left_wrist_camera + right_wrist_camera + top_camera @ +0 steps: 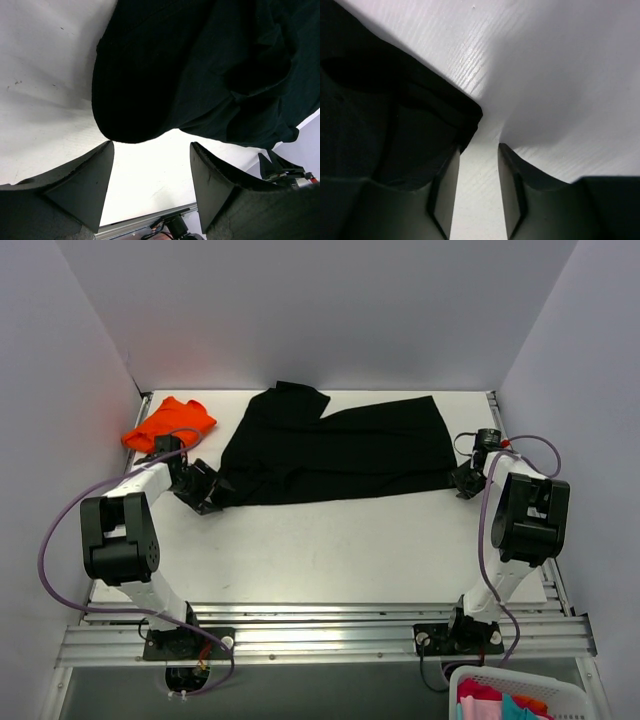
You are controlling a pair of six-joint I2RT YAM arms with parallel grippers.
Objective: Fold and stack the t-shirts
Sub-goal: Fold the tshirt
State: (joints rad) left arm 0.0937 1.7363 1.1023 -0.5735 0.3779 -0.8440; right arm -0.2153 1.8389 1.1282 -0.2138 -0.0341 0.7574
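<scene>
Top view: black shirt [340, 450] lies spread across the back-centre of the table [340, 560], long side running L–R, with one sleeve or flap sticking up toward the back wall. Orange shirt [170, 425] sits bunched in the back-left corner, close to the black one.

Left gripper [208, 490] is low at the black shirt's near-left corner. Right gripper [463, 480] is low at its near-right corner. Both arms reach in from the sides.

Left wrist cam: fingers [80, 195] are set wide apart w/ bare table between them. The rounded edge of the black cloth is just ahead of the tips, not between them, so nothing is held.

Right wrist cam: fingers [512, 190] have only a narrow gap, w/ white table showing through it. The shirt's corner is just ahead of the tips and a bit to one side. Dark cloth runs alongside one finger, but none is visible inside the gap, so no grip that I can see.

Near-right, below the table edge, is a white basket [565, 695] w/ bright cloth inside.
</scene>
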